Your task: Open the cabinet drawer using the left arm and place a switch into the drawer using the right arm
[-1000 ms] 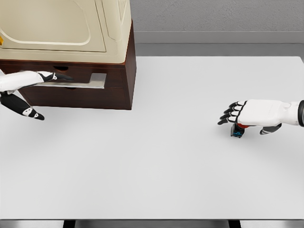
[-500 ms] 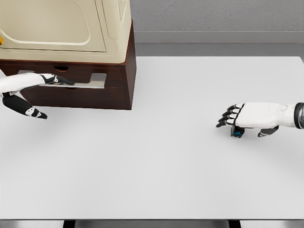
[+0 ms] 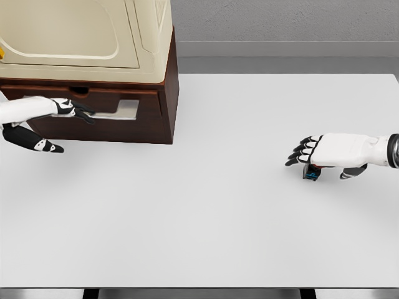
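The white desk [image 3: 206, 205] spreads wide and bare in front, and everything else sits relative to the dark brown cabinet [image 3: 146, 112] at its far left corner. Well to the right of the cabinet, and nearer than it, the right hand [image 3: 321, 152] lies low over the desk with its arm coming in from the right edge. Its dark-tipped fingers [image 3: 299, 151] point back toward the cabinet and curve downward, the thumb tucked below, cupped over the switch [image 3: 310, 172]. The switch is a small dark block with a blue face and a bit of red on top, standing on the desk right under the palm; the hand covers it, but I cannot tell whether the fingers truly grip it. Farther back, at the cabinet's front, the left hand [image 3: 75, 109] reaches in from the left edge, its fingers curled at the pale handle of the drawer [image 3: 118, 107], which stands a little out from the cabinet face. On top of the cabinet rests a large cream-coloured appliance [image 3: 87, 37], and behind it runs a grey wall [image 3: 287, 25].
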